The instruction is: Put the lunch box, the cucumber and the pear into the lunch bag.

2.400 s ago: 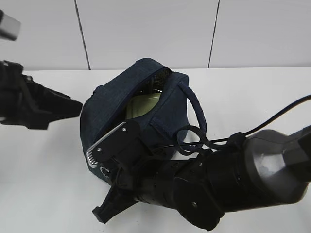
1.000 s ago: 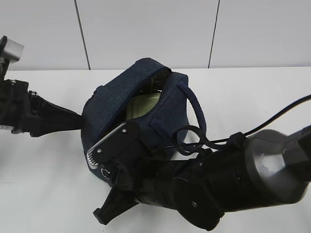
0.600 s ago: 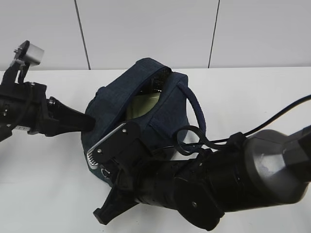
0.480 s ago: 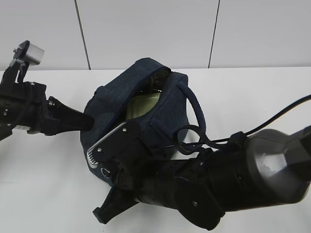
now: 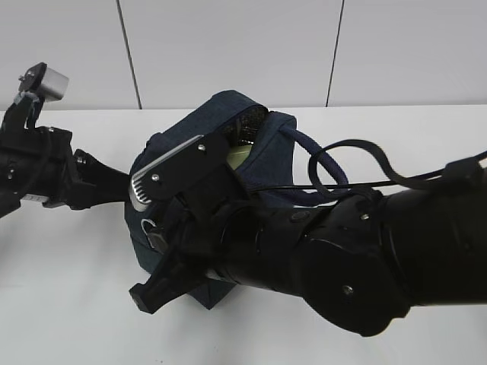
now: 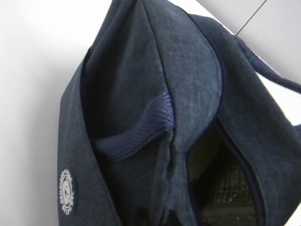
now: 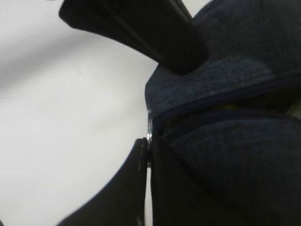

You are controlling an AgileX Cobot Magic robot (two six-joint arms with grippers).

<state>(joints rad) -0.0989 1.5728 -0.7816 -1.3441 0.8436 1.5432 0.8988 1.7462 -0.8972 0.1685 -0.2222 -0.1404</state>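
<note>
Bag (image 5: 266, 163): centre of frame, on the table (image 5: 68, 289).
Lunch box (image 5: 237, 154): inside the bag.
Left arm (image 5: 46, 171): left edge, touching the bag's left side.
Right arm (image 5: 327, 258): lower right, before the bag.

Mostly hidden behind the right arm (image 5: 319, 258) in the exterior view: the front and lower half of the lunch bag (image 5: 190, 144). Of the lunch box (image 5: 237, 154), only a pale green sliver visible in the bag's mouth — rest covered. Left gripper (image 5: 125, 185) tips lost against the bag's dark side; just showing at the bottom edge of the left wrist view. Right wrist view blurred and cropped — right gripper (image 7: 148, 153) pinched together on a small metal ring pull (image 7: 149, 128), barely showing. Bag interior dark, contents unreadable.
</note>
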